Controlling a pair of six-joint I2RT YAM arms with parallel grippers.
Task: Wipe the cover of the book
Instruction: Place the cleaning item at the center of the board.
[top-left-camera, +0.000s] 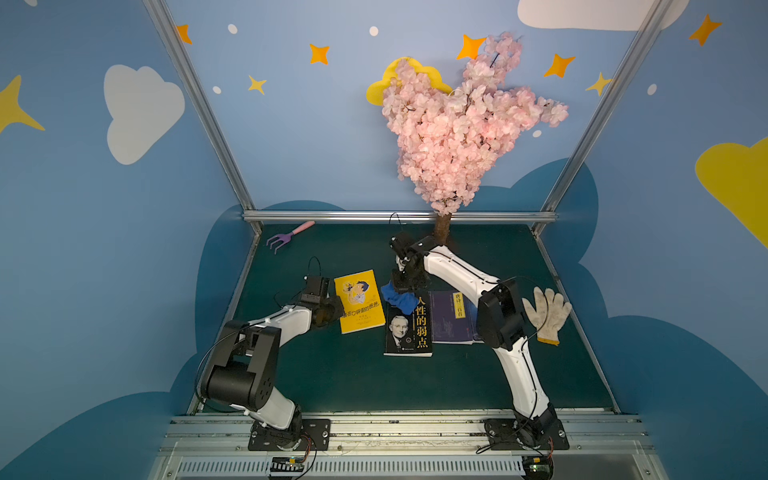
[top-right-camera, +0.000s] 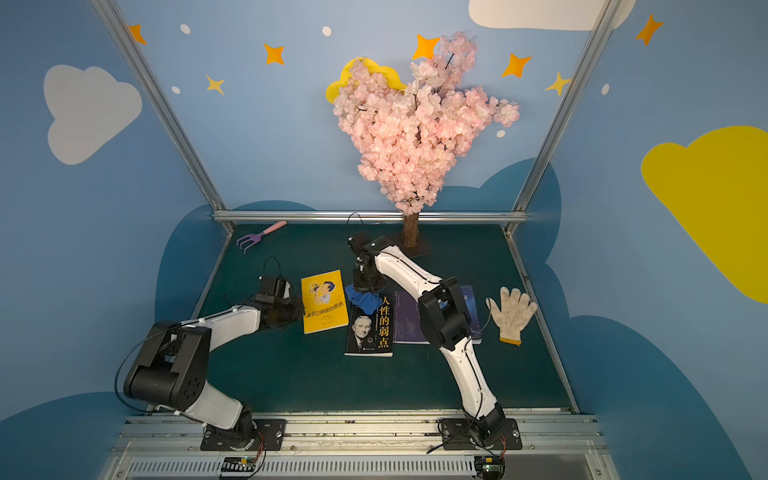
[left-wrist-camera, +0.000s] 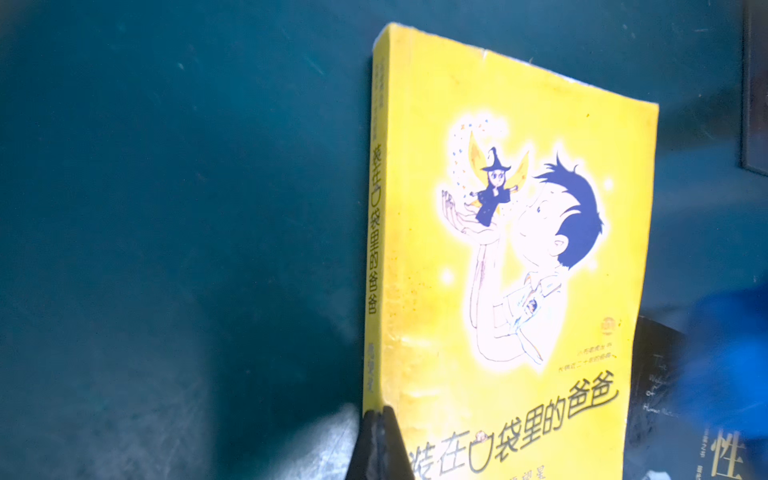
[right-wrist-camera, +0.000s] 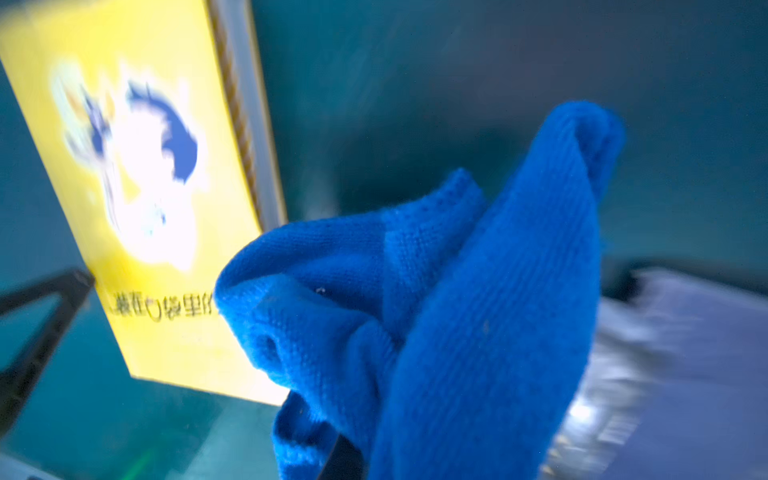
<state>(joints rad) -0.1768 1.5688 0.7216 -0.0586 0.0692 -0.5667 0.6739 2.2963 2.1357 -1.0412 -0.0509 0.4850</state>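
Presently, the right gripper (top-left-camera: 402, 291) is clamping a bunched blue cloth (top-left-camera: 398, 300) at centre frame, and the cloth is hanging over the upper left corner of the black book (top-left-camera: 409, 334). Meanwhile the left gripper (left-wrist-camera: 379, 440) is sitting closed, its tips touching the spine edge of the yellow book (top-left-camera: 358, 301), just left of the black one. Both books are lying flat on the green desk (top-left-camera: 353, 382). To their right a dark blue book (top-left-camera: 451, 320) is lying flat, and a white glove (top-left-camera: 546, 313) is lying further right.

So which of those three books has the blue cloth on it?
The middle black book with the man's portrait; the blue cloth covers its far corner.
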